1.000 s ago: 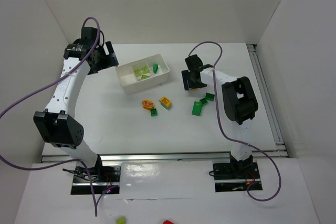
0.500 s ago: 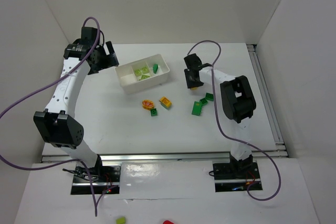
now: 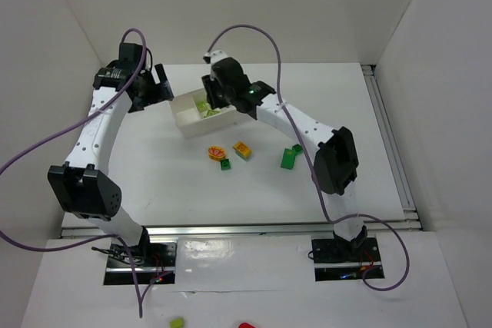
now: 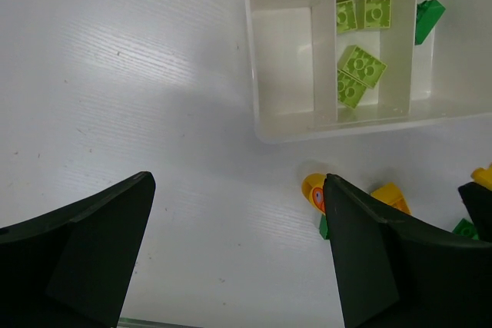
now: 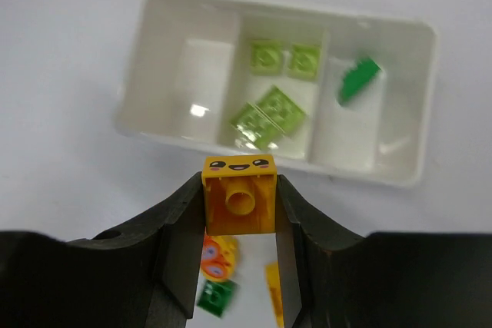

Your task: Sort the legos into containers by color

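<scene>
Reaching from the near right corner toward the far edge, left of centre, the right arm bends clearly at its elbow over the right side of the surface (image 3: pixel 154 174). Its right claw (image 5: pixel 238 187) hangs over the white tray (image 5: pixel 137 82) and pinches a yellow-orange brick (image 5: pixel 238 207) between matte black fingers (image 5: pixel 178 228). The brick is glossy and boxy, with a printed smiling face on its upper edge and a round hollow tube on the side facing the wrist camera.

The left arm rises from the near left corner, bends at a low elbow, and runs along the left edge to the far left corner. The left claw (image 4: pixel 238 182) is spread wide beside the tray and grips nothing.

The tray is smooth, thin-walled plastic with rounded corners and two dividers. Four pale lime bricks (image 5: pixel 269 109), translucent and studded, lie in its middle compartment. One dark green brick (image 5: pixel 358 80) lies in the end compartment nearer the right edge.

Loose near the middle of the surface are an orange rounded piece (image 3: pixel 216 152), a yellow brick (image 3: pixel 242 150), a small green brick (image 3: pixel 225 164) touching the orange piece, and a larger green brick (image 3: pixel 289 158) apart to the right.
</scene>
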Robot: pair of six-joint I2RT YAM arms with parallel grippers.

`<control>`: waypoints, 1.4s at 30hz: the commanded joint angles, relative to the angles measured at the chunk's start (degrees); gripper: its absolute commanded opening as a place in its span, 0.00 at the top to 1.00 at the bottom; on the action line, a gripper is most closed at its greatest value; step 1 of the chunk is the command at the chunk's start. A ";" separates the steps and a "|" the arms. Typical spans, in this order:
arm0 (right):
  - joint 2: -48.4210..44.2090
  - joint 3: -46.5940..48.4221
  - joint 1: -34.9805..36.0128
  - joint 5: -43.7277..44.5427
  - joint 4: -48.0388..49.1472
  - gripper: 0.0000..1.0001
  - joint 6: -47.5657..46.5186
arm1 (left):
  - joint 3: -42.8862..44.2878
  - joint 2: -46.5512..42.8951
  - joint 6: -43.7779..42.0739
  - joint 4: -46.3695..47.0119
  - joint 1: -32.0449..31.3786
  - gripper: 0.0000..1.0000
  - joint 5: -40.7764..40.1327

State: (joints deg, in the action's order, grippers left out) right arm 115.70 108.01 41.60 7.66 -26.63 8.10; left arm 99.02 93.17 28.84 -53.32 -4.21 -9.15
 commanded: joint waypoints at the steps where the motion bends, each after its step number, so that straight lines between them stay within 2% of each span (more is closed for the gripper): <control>1: 7.33 10.86 3.03 -3.70 1.76 0.76 0.69 | -0.85 -5.18 1.39 0.67 0.25 0.00 1.32; 4: 14.10 19.83 4.18 -3.71 3.51 0.76 0.16 | -1.38 -6.94 3.85 -0.38 0.25 0.00 -2.18; 7: 19.03 24.95 4.19 -5.55 6.75 0.75 1.22 | -1.90 -9.75 6.93 -0.91 0.87 0.00 -3.42; 14: 25.80 28.66 4.71 -6.78 12.29 0.71 1.75 | -4.36 -15.46 9.66 -0.30 0.87 0.00 -4.21; 20: 32.13 36.83 4.71 -8.63 12.92 0.61 0.69 | -5.68 -16.26 9.66 0.76 0.87 0.00 -2.98; 23: 32.13 34.91 4.71 -8.63 13.45 0.50 0.69 | -6.21 -16.26 9.66 0.76 0.87 0.00 -2.45; 24: 32.13 34.90 4.71 -8.63 13.45 0.42 0.69 | -6.21 -16.26 9.66 0.76 0.87 0.00 -2.45; 25: 31.61 34.90 4.71 -8.63 13.45 0.27 0.69 | -6.21 -16.26 9.05 0.76 0.87 0.00 -2.45; 27: 30.47 34.30 4.71 -8.01 12.92 0.18 0.69 | -6.21 -16.26 8.52 0.76 0.87 0.00 -2.45; 29: 27.41 32.54 4.71 -5.91 12.22 0.12 0.69 | -6.73 -16.26 7.12 0.76 0.87 0.00 -2.45; 33: 17.94 22.18 2.87 -3.80 13.62 0.11 2.01 | -7.43 -16.26 5.00 0.76 0.87 0.00 -1.22; 35: 12.74 12.36 1.12 -1.00 14.94 0.11 3.58 | -8.75 -15.74 5.00 0.07 0.87 0.02 0.26; 36: 6.01 7.97 0.24 -0.29 15.90 0.12 4.20 | -10.41 -15.73 5.61 0.06 0.00 0.04 0.97; 37: 2.37 -1.65 -0.64 0.33 18.26 0.12 4.73 | -11.73 -15.73 6.13 -0.46 -0.88 0.04 0.97; 38: -1.40 -6.53 -2.74 1.12 19.68 0.12 5.26 | -13.05 -15.73 6.92 -0.47 -2.11 0.04 1.50; 39: -8.92 -10.93 -3.97 2.69 20.73 0.12 6.65 | -14.54 -15.73 8.93 -0.47 -4.56 0.04 1.50; 40: -12.39 -18.46 -5.21 3.41 21.53 0.12 7.36 | -17.43 -14.52 10.08 -0.47 -5.89 0.04 1.50; 42: -20.90 -23.87 -8.46 6.64 21.54 0.11 7.90 | -19.56 -13.02 13.33 1.02 -9.57 0.04 1.50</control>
State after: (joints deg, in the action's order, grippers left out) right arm 107.77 89.43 37.04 7.88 -11.92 13.37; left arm 82.11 78.17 37.93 -52.88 -9.50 -9.13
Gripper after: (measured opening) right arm 0.887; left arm 0.958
